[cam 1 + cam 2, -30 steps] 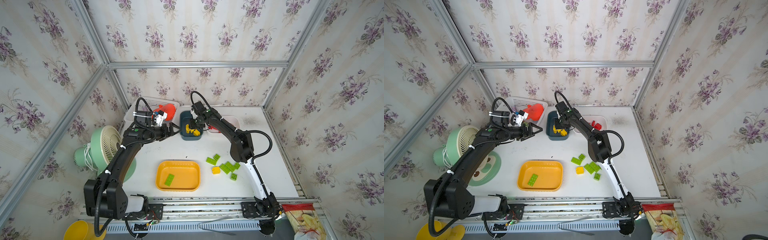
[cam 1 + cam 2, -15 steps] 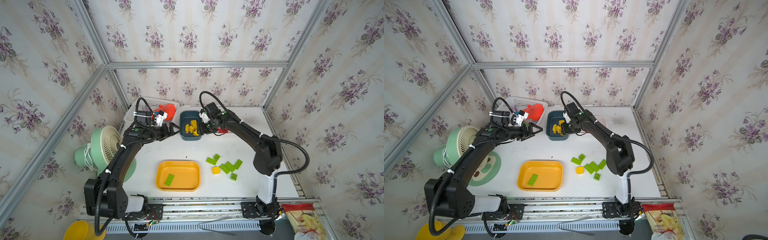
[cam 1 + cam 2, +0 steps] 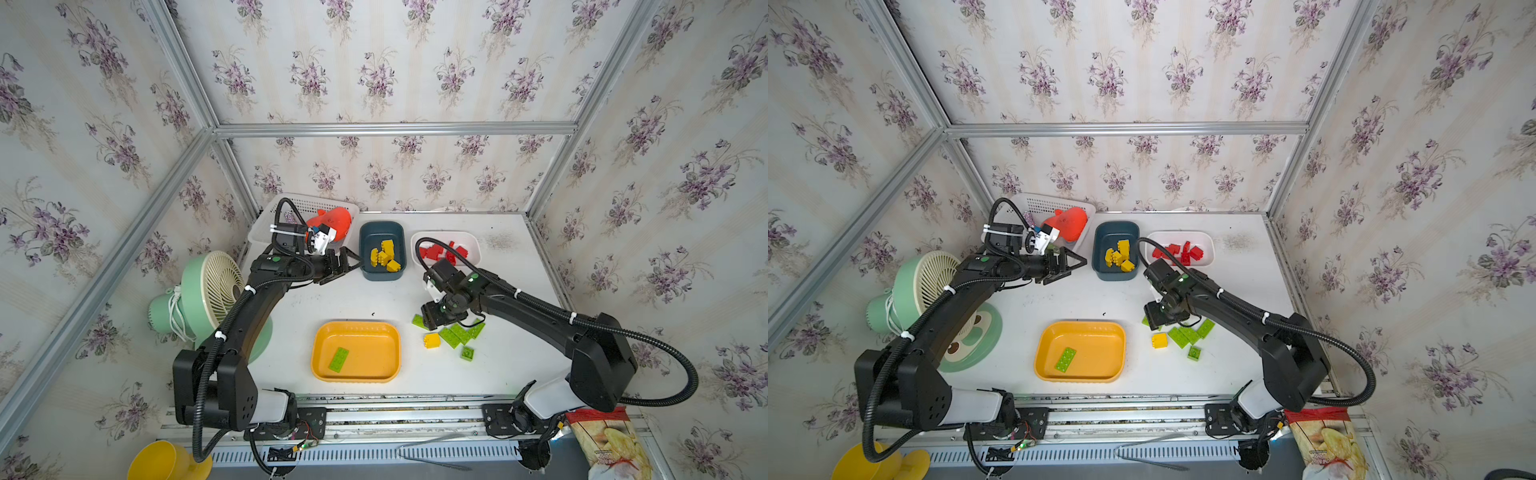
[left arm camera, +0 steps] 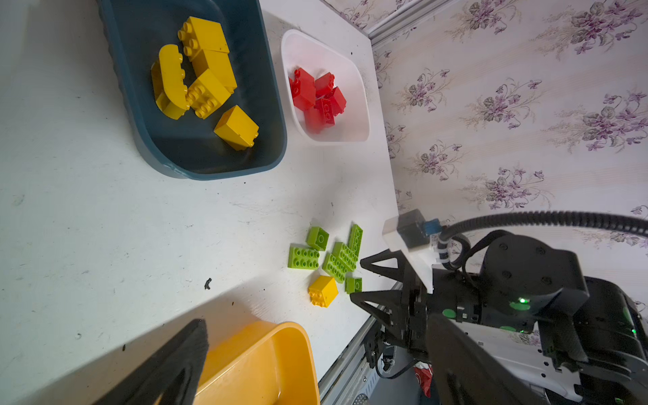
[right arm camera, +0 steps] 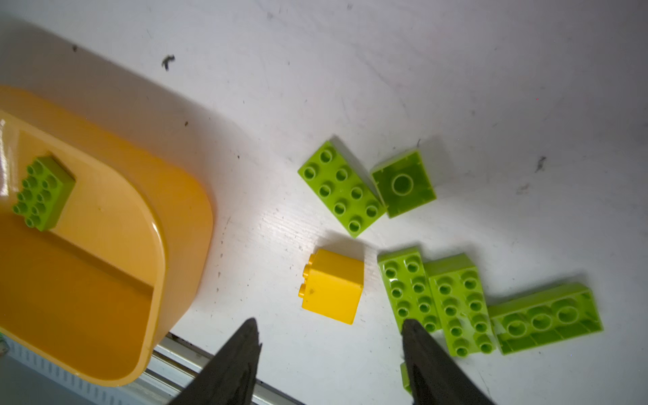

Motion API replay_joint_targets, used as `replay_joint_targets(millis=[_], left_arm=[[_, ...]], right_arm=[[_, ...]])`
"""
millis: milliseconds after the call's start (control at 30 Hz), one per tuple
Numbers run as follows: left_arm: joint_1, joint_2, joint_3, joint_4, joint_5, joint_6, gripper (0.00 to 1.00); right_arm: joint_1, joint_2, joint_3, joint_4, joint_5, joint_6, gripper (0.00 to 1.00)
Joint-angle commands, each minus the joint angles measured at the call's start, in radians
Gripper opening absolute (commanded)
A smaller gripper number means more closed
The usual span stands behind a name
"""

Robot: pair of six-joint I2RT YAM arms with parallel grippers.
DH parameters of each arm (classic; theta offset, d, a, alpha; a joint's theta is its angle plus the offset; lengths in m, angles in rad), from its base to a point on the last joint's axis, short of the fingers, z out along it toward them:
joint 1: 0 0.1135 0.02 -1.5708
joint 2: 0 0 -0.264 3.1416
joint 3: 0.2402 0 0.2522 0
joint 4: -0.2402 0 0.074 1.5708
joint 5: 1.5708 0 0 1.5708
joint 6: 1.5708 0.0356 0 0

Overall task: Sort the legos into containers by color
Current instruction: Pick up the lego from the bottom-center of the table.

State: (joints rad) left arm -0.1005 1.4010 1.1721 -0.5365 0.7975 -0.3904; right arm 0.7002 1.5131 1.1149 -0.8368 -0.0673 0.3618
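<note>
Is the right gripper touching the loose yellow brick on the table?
Apart. The right wrist view shows bare table between the yellow brick and both fingers of the open right gripper.

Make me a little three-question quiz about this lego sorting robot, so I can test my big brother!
1. True or false: the orange-yellow tray holds just one green lego.
2. What colour is the tray holding the red legos? A) teal B) white C) orange
3. Which gripper hangs over the loose legos on the table, left or right?

Key
1. True.
2. B, the white tray.
3. The right gripper, jaws apart and holding nothing.
</note>
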Motion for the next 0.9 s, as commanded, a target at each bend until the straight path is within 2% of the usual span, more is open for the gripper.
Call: replay_joint_targets(millis=[0,167,300,867], left_arm=[[0.0,0.006,0.011,0.012,0.023,0.018,0.99],[0.0,0.002,0.002,0.012,0.027,0.018,0.99],[0.001,-0.013,-0.009,0.012,0.024,0.019,0.99],[0.0,-0.011,-0.003,0.007,0.039,0.018,0.99]], right_arm=[[0.031,0.003,-0.024,0.0,0.083,0.06,0.69],[0.091,0.062,-0.048,0.024,0.108,0.099,0.7],[0.099,0.097,-0.063,0.063,0.109,0.109,0.69],[0.124,0.194,-0.098,0.106,0.115,0.143,0.5]])
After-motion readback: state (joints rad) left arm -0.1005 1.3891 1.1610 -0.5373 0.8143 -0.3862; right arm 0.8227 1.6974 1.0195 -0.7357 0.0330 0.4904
